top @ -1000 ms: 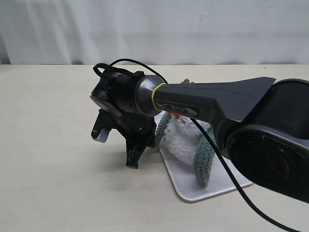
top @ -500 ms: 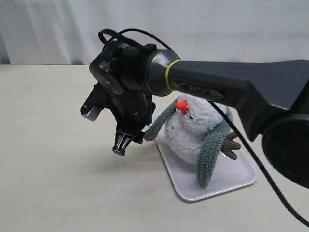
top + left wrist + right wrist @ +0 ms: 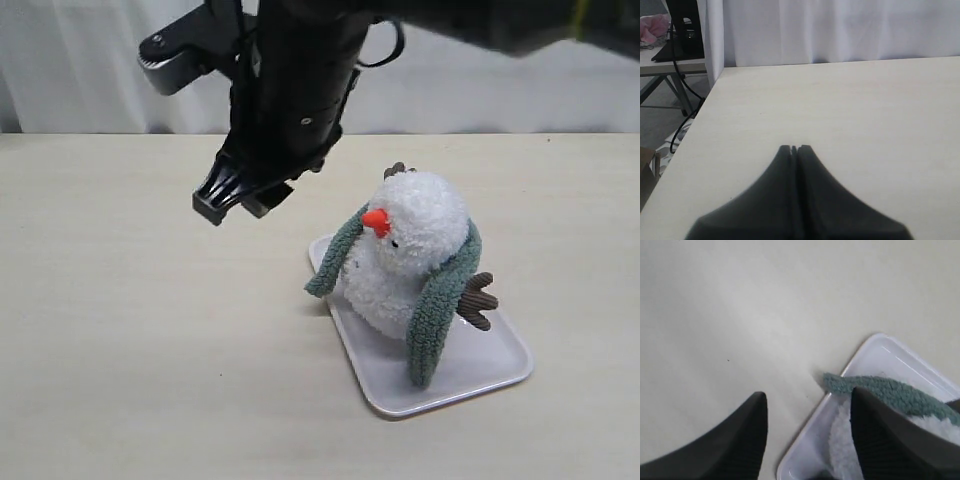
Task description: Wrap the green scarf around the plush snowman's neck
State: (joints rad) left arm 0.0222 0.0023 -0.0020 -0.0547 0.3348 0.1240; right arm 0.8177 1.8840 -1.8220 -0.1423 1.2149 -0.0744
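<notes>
Exterior view: plush snowman (image 3: 412, 258) sits upright on the white tray (image 3: 487, 368), right of centre on the table (image 3: 120, 330), orange nose (image 3: 376, 221) pointing left and near. The green scarf (image 3: 432, 318) lies over the back of the neck, both ends hanging down the front. The shorter end falls left over the tray's edge, while the longer one reaches the tray on the near right, just beside a brown twig arm (image 3: 478, 298). The ends are not crossed. The right gripper (image 3: 235, 200) hangs above the table, left of the toy and apart from it, jaws parted and carrying nothing. Left wrist view: the left gripper (image 3: 795, 148) is clenched on nothing over bare table, a white curtain (image 3: 840, 30) beyond; no task item shows. Right wrist view: the right gripper (image 3: 809, 392) is released and empty, with the shorter scarf (image 3: 875, 390) end, white fur and the tray (image 3: 880, 347) rim just past one finger. Assessment: the drape appears done, but a true wrap would need one end across the front. To do that well, grip the shorter end close to its tip, lift only slightly, and carry it under the nose. Avoid pulling sideways, lest the light toy tip or slide on the tray.
</notes>
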